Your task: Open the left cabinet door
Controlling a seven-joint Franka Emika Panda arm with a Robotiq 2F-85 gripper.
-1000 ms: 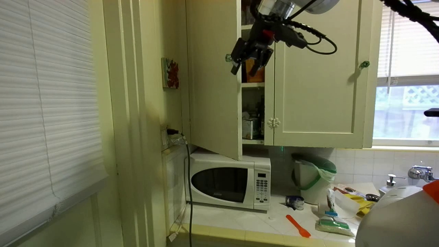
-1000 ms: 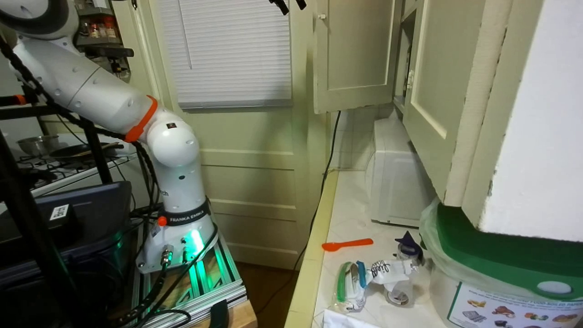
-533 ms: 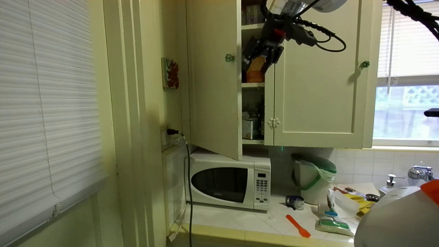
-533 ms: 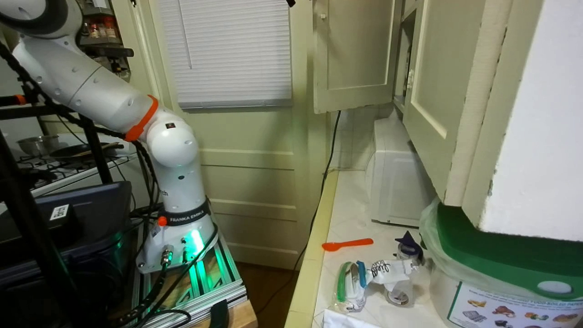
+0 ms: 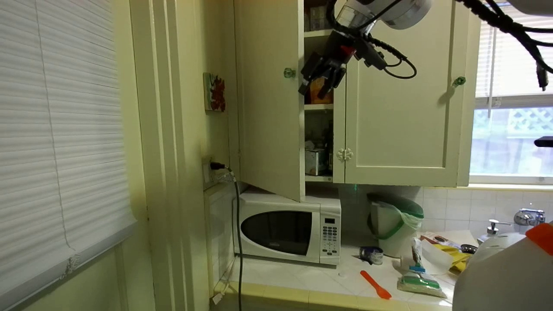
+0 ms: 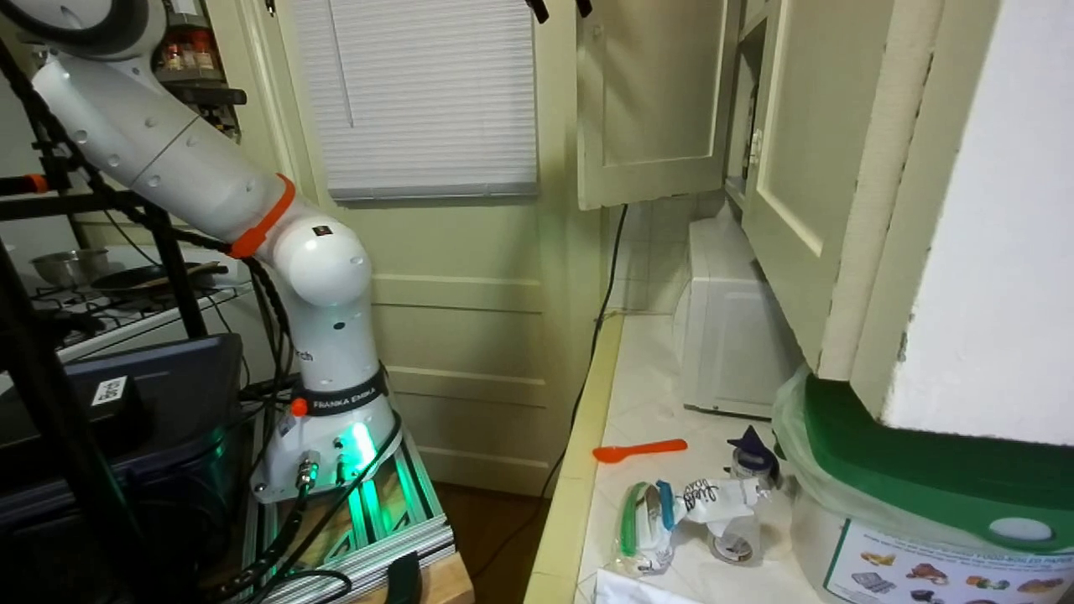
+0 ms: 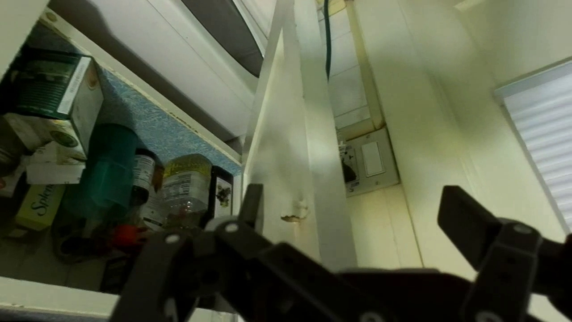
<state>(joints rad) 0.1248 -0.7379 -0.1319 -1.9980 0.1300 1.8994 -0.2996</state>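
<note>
- A black gripper (image 5: 313, 91) hangs tilted in front of an upper kitchen cabinet, its two fingers spread well apart; whether either one touches the painted wood cannot be told
- The left cabinet door (image 5: 270, 121), cream-painted, stands swung out from its frame in both exterior views, its lower free corner overlapping the top of a white microwave (image 5: 330, 209) in an exterior view
- A greenish knob (image 5: 289, 73) sits near the door's free edge, with a gap showing between it and the gripper
- Seen from the wrist, the door's edge shows between the parted fingers, a chipped patch (image 7: 294, 218) marking the panel
- Inside the cabinet, the wrist view shows a teal cup (image 7: 105, 179), a bottle with a yellow upper part (image 7: 185, 183) and a yellow box (image 7: 40, 203) lettered "Splen"
- The matching door (image 5: 397, 112) alongside lies flush in its frame
- On the tiled counter (image 5: 293, 273), an orange utensil (image 5: 375, 284) rests near the microwave, with a green-lidded pail (image 5: 386, 222) farther back
- A white robot arm (image 6: 197, 172) wearing an orange band (image 6: 267, 220) rises beside the paneled room door (image 6: 461, 335)
</note>
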